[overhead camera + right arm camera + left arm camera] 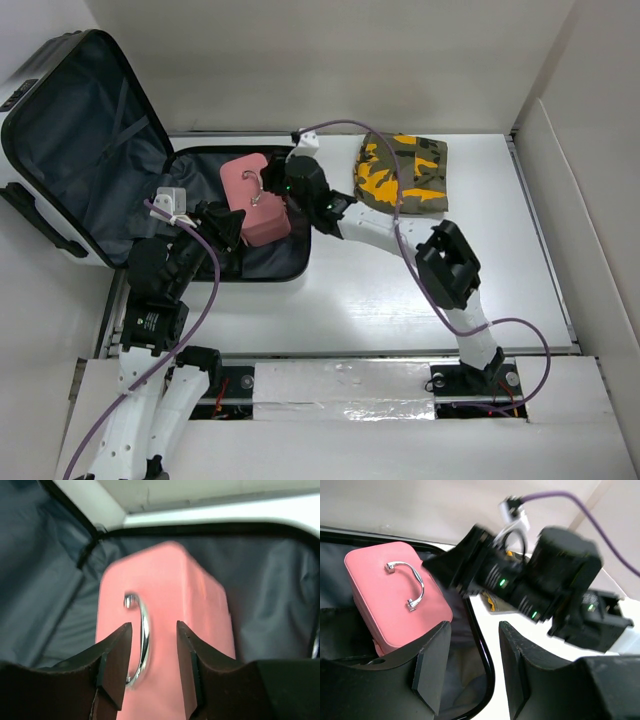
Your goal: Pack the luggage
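Note:
The luggage [80, 140] lies open at the left with its lid leaning up and its dark lined base [290, 268] flat on the table. A small pink case [255, 205] with a silver handle [144, 635] stands inside the base. My right gripper [154, 660] hovers just over that case, open, with the handle between its fingers and nearer the left one. My left gripper [472, 665] is open too, its fingers high above the luggage's base, beside the pink case [390, 600].
Folded camouflage clothing [405, 172] in green, yellow and orange lies on the white table right of the luggage. The right arm [530, 580] reaches across in front of the left wrist camera. White walls enclose the table at the back and right.

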`<act>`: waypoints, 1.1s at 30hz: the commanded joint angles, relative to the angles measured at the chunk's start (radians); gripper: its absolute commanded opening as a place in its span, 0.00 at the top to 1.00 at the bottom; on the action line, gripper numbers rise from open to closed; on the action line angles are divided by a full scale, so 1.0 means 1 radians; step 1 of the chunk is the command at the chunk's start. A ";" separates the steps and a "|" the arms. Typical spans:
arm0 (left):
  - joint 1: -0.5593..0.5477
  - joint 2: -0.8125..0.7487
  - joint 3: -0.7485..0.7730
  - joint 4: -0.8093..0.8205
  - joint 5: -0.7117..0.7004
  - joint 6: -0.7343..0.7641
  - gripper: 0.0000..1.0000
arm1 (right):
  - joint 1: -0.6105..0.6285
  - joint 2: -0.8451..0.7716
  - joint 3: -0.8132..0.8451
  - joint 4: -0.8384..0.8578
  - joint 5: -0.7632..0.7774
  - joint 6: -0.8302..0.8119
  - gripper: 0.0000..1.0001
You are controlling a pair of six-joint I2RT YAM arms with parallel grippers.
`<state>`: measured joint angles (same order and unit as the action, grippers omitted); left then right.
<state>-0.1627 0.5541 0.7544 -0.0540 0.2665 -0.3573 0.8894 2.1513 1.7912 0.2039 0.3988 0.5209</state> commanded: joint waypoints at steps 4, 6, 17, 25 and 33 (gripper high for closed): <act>-0.005 0.001 0.010 0.033 0.000 0.000 0.60 | -0.060 -0.015 0.077 0.019 -0.159 -0.012 0.54; -0.005 0.003 0.010 0.034 0.004 0.000 0.60 | -0.060 0.016 0.103 -0.004 -0.237 -0.012 0.54; -0.005 0.000 0.010 0.034 0.008 -0.002 0.60 | 0.061 0.174 0.304 -0.113 -0.391 -0.044 0.78; -0.005 -0.006 0.017 0.031 -0.021 -0.002 0.60 | 0.095 0.239 0.485 -0.103 -0.638 -0.034 0.79; 0.005 0.000 0.016 0.042 -0.053 -0.014 0.60 | -0.027 -0.032 0.095 0.027 -0.506 -0.059 0.56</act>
<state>-0.1616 0.5526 0.7544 -0.0536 0.2287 -0.3607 0.9497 2.2395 1.9785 0.1207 -0.1516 0.4740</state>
